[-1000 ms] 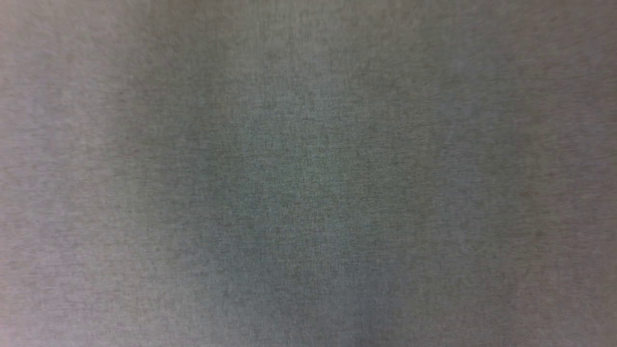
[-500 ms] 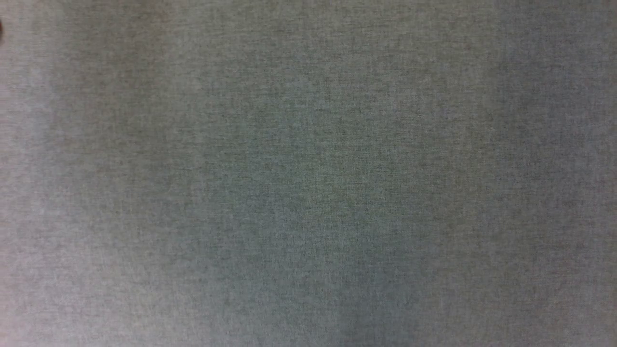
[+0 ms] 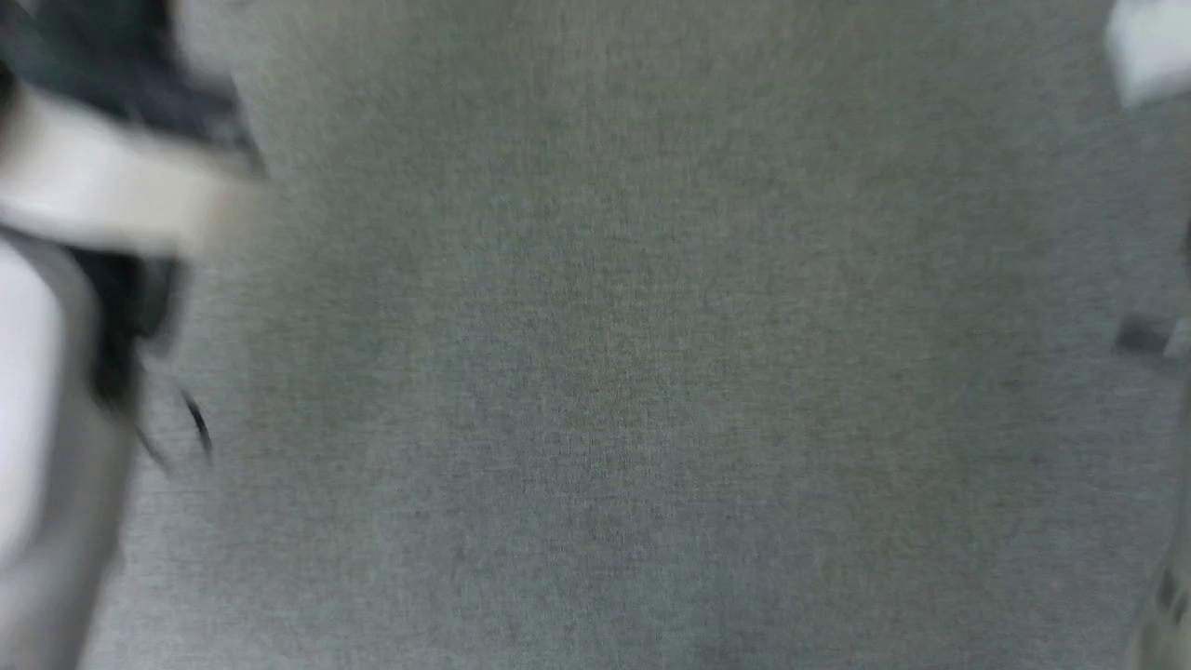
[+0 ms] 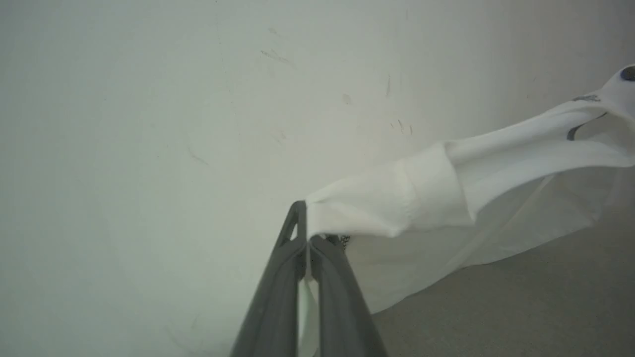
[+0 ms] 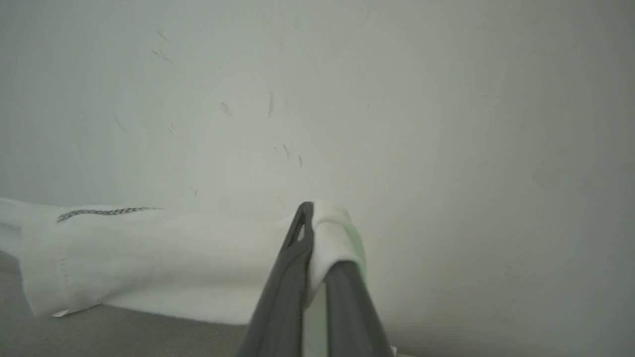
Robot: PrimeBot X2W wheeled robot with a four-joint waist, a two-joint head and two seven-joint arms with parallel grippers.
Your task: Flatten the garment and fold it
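In the left wrist view my left gripper (image 4: 308,234) is shut on a bunched edge of the white garment (image 4: 426,193). The cloth stretches away to the upper right, with a thin sheer layer hanging below it. My right gripper (image 5: 317,238) is shut on another bunched part of the garment (image 5: 163,248), which wraps over its right finger. From there the cloth runs off to the left and shows a line of dark dashed stitching (image 5: 101,212). The garment is held up off the grey table top in front of a pale wall.
A scuffed pale wall (image 4: 149,124) stands close behind both grippers. A grey carpet-like table top spreads through the head view. Blurred pale and dark shapes (image 3: 102,195) lie at its left edge and a white patch (image 3: 1149,46) at its upper right.
The head view has shifted, so the camera has moved. Earlier it held only grey table top; now blurred pale and dark shapes show at the left edge and a white patch at the upper right.
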